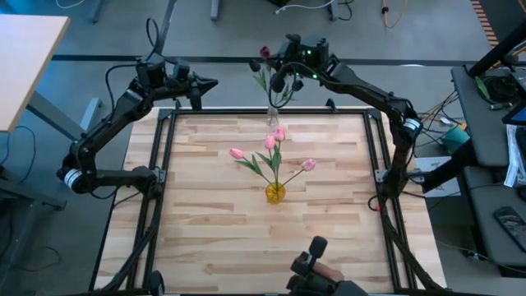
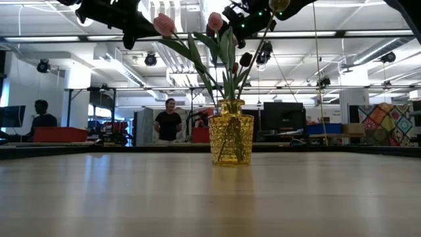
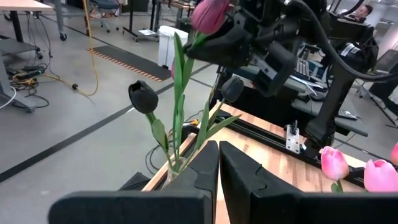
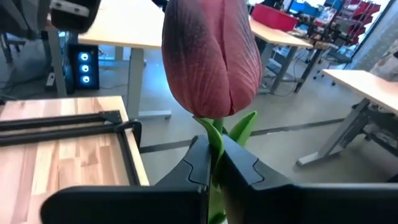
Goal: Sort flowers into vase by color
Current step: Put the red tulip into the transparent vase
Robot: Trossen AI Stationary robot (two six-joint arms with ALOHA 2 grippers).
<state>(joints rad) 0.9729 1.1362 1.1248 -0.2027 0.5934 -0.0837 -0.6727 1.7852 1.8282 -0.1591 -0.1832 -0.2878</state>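
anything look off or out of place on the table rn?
Nothing spilled or broken. The yellow vase stands upright mid-table with pink tulips fanned out. The one oddity: the clear vase of dark tulips sits right at the table's far edge. The right claw is shut on a maroon tulip above it.

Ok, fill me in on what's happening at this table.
The robot is sorting tulips by colour. The right gripper is shut on the stem of a dark maroon tulip, holding it by the clear vase at the table's far edge, where other dark tulips already stand. The left gripper is shut and empty, waiting over the far left corner. Four pink tulips stand in the yellow vase mid-table.
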